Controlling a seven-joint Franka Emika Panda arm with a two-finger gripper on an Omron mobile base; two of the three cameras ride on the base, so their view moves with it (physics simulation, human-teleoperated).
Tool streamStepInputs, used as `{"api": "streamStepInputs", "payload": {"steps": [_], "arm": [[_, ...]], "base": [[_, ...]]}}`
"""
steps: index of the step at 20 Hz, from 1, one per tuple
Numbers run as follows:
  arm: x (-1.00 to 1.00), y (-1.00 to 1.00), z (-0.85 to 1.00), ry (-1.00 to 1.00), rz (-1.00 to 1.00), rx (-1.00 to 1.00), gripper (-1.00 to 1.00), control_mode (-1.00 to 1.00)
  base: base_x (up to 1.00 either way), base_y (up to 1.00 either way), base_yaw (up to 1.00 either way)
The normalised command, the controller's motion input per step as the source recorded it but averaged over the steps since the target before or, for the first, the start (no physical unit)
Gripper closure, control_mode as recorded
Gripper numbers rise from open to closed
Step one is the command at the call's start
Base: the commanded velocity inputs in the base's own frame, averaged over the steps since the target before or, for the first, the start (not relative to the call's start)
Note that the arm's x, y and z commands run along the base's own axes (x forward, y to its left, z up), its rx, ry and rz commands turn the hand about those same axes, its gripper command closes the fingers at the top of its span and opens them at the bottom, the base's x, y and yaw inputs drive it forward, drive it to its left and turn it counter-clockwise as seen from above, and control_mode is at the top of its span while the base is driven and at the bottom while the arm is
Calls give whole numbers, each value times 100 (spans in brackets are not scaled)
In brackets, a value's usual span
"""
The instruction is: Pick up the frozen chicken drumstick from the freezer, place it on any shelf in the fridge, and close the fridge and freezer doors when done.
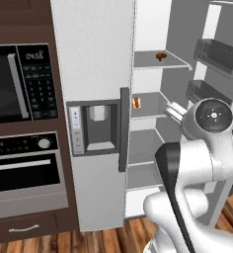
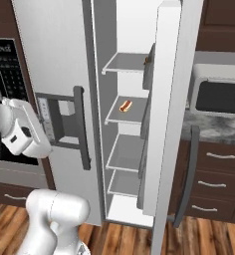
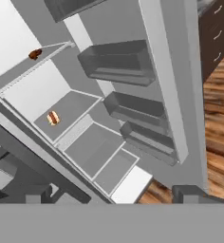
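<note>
Dark wood cabinets, a black microwave (image 1: 10, 84) and a wall oven (image 1: 24, 173) flank the white side-by-side unit in the left base view. There you see the freezer door (image 1: 94, 74) with its dispenser panel (image 1: 96, 126) lying flush, so the freezer looks shut. The fridge (image 1: 145, 148) beside it stands open. On its top shelf (image 1: 175, 62) sits the frozen chicken drumstick (image 1: 161, 56), a small brown lump near the back. That suggests the placing is done and only the door is left for you. One shelf lower, about midway back, lies a hot dog in a pale bun (image 1: 136, 103). The lower shelves look bare. From the right base view, the fridge door (image 2: 172, 124) swings out toward you, edge-on, hiding only the right end of the top shelf. The hot dog (image 2: 125, 105) lies alone on the second shelf, and the arm hangs back by the freezer door, well apart from both. In the hand view, you look into the fridge at a tilt. The drumstick (image 3: 35, 54) rests on the top shelf and the door bins (image 3: 116, 64) appear empty. The gripper (image 3: 110, 199) has its jaws spread wide with nothing between them.
</note>
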Motion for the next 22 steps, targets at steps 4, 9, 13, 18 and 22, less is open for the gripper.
{"api": "streamStepInputs", "payload": {"steps": [4, 9, 13, 18, 22], "arm": [[-100, -96, 9, 0, 0, 17, -100, -100], [-100, -100, 22, 0, 0, 24, -100, -100], [-100, -100, 22, -1, 0, 24, -100, -100], [-48, -100, 2, -7, 1, 15, -100, -100], [35, -93, -6, -8, 16, 0, -100, -100]], "base": [[0, 0, 0], [0, 0, 0], [0, 0, 0], [0, 0, 0], [0, 0, 0]]}}
